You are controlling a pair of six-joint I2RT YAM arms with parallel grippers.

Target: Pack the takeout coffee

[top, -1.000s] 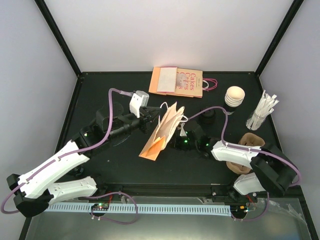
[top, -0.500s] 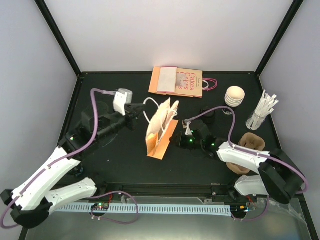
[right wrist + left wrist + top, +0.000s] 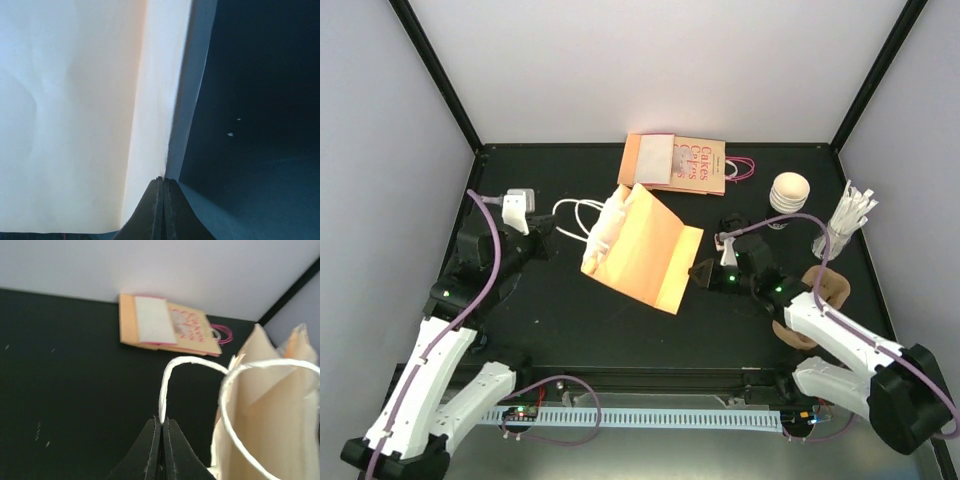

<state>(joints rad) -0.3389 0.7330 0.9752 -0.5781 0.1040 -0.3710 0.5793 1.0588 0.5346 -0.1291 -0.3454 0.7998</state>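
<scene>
A tan paper bag [image 3: 645, 255] lies stretched between my two grippers. My left gripper [image 3: 548, 222] is shut on one white cord handle [image 3: 170, 375], left of the bag's mouth [image 3: 265, 410]. At the opposite end, my right gripper [image 3: 698, 270] is shut on the bag's bottom edge [image 3: 167, 150], and the bag's side [image 3: 75, 110] fills its wrist view. A small stack of black cup lids is just behind the right wrist. The arm's cable partly hides it.
A flat stack of printed paper bags [image 3: 675, 163] lies at the back and also shows in the left wrist view [image 3: 167, 327]. At the right are a cream stack of paper cups, white wrapped straws [image 3: 847, 222] and a brown pulp carrier [image 3: 823, 288].
My left arm has pulled back left with the handle. My right gripper has shut on the bag's bottom and drawn right. The bag went from folded and upright to stretched out.
</scene>
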